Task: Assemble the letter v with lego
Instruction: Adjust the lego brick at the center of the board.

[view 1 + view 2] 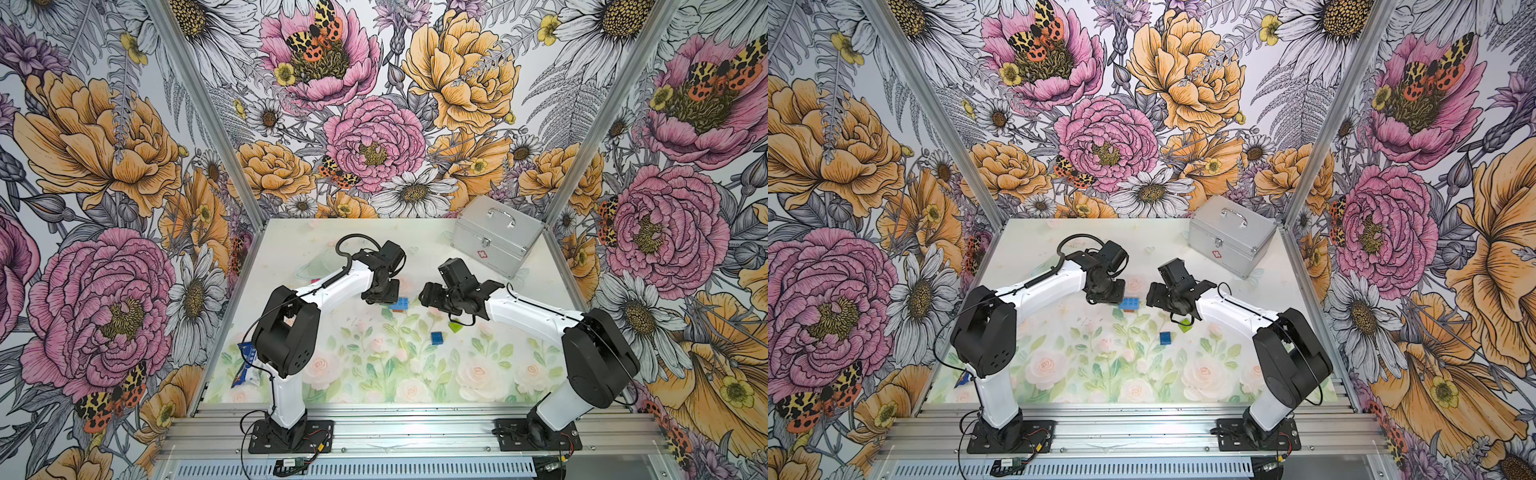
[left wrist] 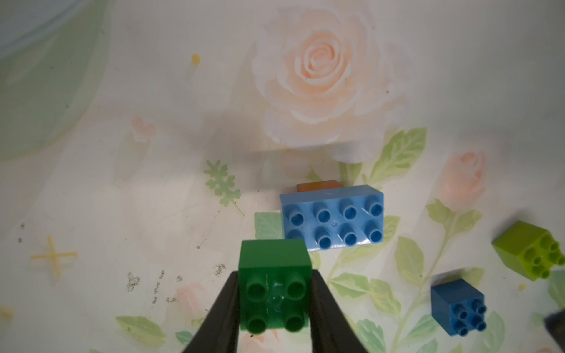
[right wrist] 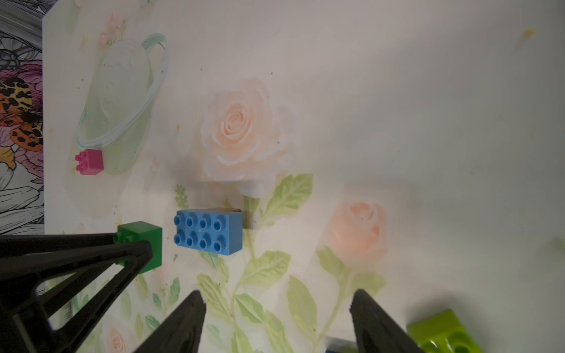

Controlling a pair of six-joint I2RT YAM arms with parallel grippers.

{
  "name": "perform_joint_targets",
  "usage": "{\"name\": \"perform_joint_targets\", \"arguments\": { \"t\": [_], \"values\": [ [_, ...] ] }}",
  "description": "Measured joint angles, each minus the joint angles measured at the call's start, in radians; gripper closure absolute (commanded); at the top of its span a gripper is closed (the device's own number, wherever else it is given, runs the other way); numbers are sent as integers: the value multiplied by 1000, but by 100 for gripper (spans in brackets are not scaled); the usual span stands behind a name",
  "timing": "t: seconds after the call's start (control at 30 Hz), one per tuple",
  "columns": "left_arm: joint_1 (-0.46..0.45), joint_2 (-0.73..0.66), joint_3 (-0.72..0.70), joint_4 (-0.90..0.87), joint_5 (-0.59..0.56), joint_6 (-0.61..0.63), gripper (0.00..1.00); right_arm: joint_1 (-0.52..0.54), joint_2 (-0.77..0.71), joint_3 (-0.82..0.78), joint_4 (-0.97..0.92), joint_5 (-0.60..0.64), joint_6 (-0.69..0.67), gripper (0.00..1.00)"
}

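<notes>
**A:** Lego lies mid-table, between the two arms. Why is the dark green brick held like that?

**B:** The left fingers are clamped on two of its sides, with the studs facing the wrist camera. It sits just beside the light blue brick. I'd judge it is being lined up to press onto one end of that bar, as one arm of the letter v.

**A:** And the orange brick?

**B:** It is under the bar and is mostly hidden. It is likely the point of the V, already joined.

**A:** The right fingers?

**B:** Apart, with nothing between them, near the lime brick. That is probably the next pick.

**A:** The count?

**B:** Six bricks, one of each colour. Besides those four, a dark blue brick lies loose, and a pink brick sits well apart near the edge of the table. One silver case stands at the far corner, out of the way.
</notes>
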Motion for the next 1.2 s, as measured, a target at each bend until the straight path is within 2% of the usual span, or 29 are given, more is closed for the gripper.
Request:
{"name": "perform_joint_targets", "arguments": {
  "t": [0.13,0.33,0.6,0.83,1.2],
  "values": [
    [14,0,0,0,0,-3,86,0,60,-51,208,-89,91,29],
    [21,0,0,2,8,-6,86,5,159,-76,375,-158,171,35],
    [24,0,0,16,26,-10,86,6,194,-81,442,-178,200,45],
    [25,0,0,25,38,-21,86,11,243,-81,466,-185,201,46],
    [24,0,0,39,46,-36,86,15,266,-76,496,-196,204,54]
  ]
}}
